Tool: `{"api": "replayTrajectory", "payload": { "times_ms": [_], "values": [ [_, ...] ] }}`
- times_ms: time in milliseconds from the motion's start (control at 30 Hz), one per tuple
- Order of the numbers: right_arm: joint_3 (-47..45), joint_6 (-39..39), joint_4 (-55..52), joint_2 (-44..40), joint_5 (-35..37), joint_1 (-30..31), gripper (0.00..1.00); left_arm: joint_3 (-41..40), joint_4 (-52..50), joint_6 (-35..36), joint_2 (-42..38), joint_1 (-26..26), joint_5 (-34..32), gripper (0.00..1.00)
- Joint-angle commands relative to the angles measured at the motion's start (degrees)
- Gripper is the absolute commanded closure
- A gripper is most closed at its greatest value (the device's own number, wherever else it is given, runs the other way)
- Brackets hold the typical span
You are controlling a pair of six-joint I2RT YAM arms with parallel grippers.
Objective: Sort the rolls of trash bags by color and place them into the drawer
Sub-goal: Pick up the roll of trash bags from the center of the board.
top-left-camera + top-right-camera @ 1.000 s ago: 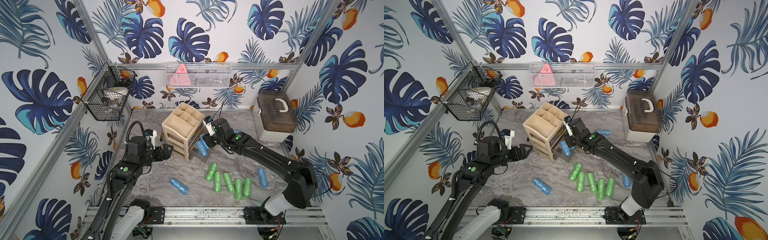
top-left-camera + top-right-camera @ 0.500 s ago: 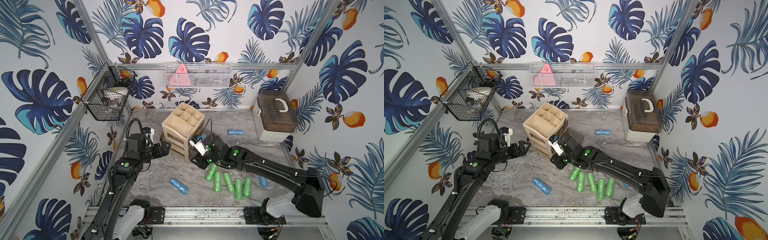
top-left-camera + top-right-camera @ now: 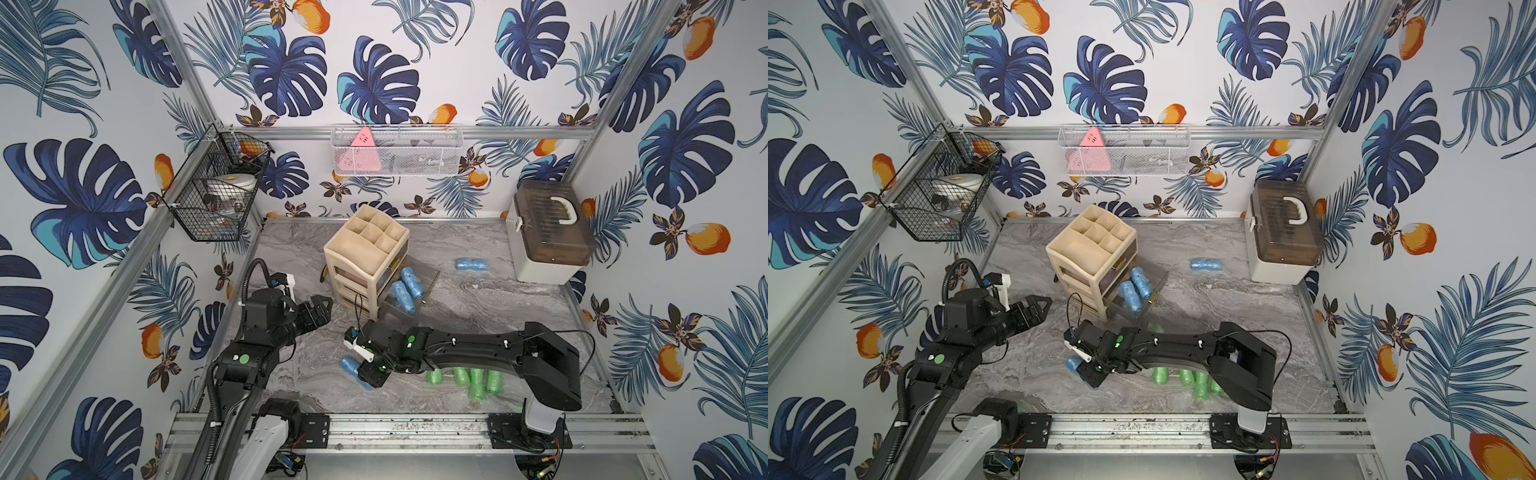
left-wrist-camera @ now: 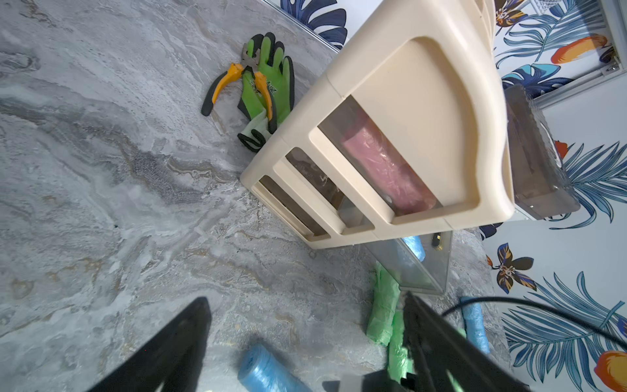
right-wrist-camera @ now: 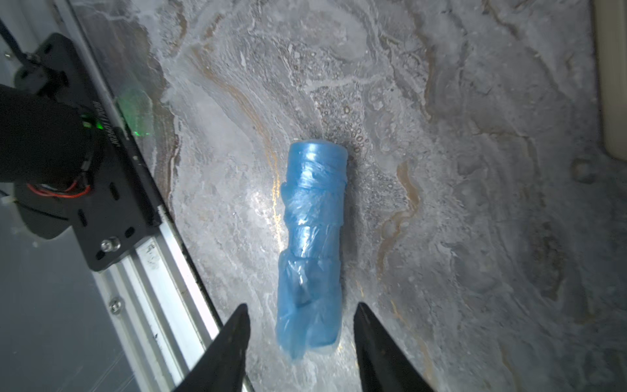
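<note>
**Step in hand: pick-up of a blue roll, approach phase.**

The right end effector (image 5: 301,307) is hanging low over the front of the worktop (image 3: 291,257) with its jaws apart. The target blue roll (image 5: 312,237) is lying flat on the marbled surface, with its near end between the two fingertips. A gap is showing on each side of the roll, so no grip is being made yet. The jaws are lining up across the roll's short axis, close to one end rather than at mid-length.

The left end effector (image 3: 321,311) is standing wide open and empty, and is hovering beside the drawer organizer (image 3: 357,249) without touching it.

**Sorting status**

- The lowest drawer (image 3: 431,281) is standing pulled out and is holding two stored blue rolls (image 3: 402,291).
- A pink roll (image 4: 386,169) is showing through the clear side of the top drawer.
- The green rolls (image 3: 478,380) are lying grouped at the front of the worktop, partly hidden by the right arm.
- The far blue roll (image 3: 471,264) is lying alone towards the back.

By this layout, the blue batch is judged to be under way and the green batch not yet begun.

**Next move, as judged**

1. Advance along the roll so that the pads meet it nearer the middle.
2. Close gently, since the thin crinkled film is likely to compress and slip.
3. Lift clear and carry over the drawer's front panel.
4. Release beside the stored blue rolls.
</note>
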Motion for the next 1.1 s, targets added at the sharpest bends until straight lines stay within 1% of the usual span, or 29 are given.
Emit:
{"api": "replayTrajectory", "payload": {
  "times_ms": [0,233,333,367,467,667,800,900,1067],
  "values": [
    [1.07,1.20,1.54,2.61,1.32,0.31,0.51,1.14,-2.66,-1.45,-0.40,0.18,-2.68,0.08],
    [3.93,0.93,0.89,8.34,2.01,0.85,0.54,2.85,-5.44,-1.50,-0.94,0.21,-4.66,0.07],
    [5.04,0.90,0.27,9.94,2.74,0.94,0.57,3.48,-5.92,-1.23,-1.17,0.20,-5.02,0.07],
    [5.13,1.03,0.26,10.16,2.96,0.94,0.58,3.68,-6.15,-1.22,-1.34,0.21,-5.15,0.06],
    [4.94,1.15,0.48,10.00,3.05,0.94,0.69,4.10,-6.31,-1.00,-1.66,0.21,-5.20,0.06],
    [2.55,0.48,2.20,4.71,2.48,1.01,0.83,4.94,-5.64,0.18,-1.13,0.21,-4.19,0.06],
    [1.44,-0.55,2.09,-0.69,2.90,0.98,0.89,5.63,-4.52,1.30,-0.47,0.21,-2.45,0.05],
    [0.77,-1.23,1.48,-4.81,3.98,0.94,0.90,6.46,-3.66,2.61,0.38,0.21,-0.93,0.05],
    [-0.20,-2.91,0.34,-11.80,9.15,0.68,0.91,7.87,-2.24,4.82,1.42,0.21,0.80,0.05]
  ]
}}
